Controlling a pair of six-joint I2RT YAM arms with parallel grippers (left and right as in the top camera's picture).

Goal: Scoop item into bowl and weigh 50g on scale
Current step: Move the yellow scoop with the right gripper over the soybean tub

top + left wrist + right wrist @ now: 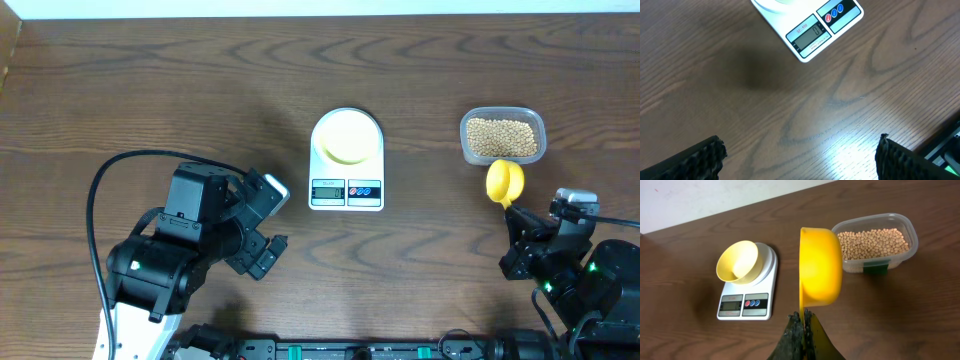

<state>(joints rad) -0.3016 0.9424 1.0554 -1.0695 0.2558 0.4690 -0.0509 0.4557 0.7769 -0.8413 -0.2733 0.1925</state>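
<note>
1. My left end effector (pixel 800 161) hangs over bare counter (pixel 150 90), left of the scale and near its front corner. The jaws are spread wide and hold nothing. I judge it is parked there to stay out of the pouring path.
2. The scale (pixel 346 193) sits mid-counter with its display facing me, so I can read it. It shows 0 in the left wrist view.
3. The bowl (pixel 738 261) rests on the scale's platform and looks empty, so I'd say the zero already counts the bowl and weighing has not begun.
4. My right end effector (pixel 804 329) is clamped shut on the handle of a yellow scoop (pixel 820 267). The scoop stands on edge with its mouth turned towards the scale, and I cannot tell whether anything is in it.
5. The beans (pixel 872 244) all appear to lie in the clear tub (pixel 875 268) at the far right. The scoop is just beside the tub's near edge. I judge the next move is a dip into the tub, which calls for rolling the scoop mouth-up first.
</note>
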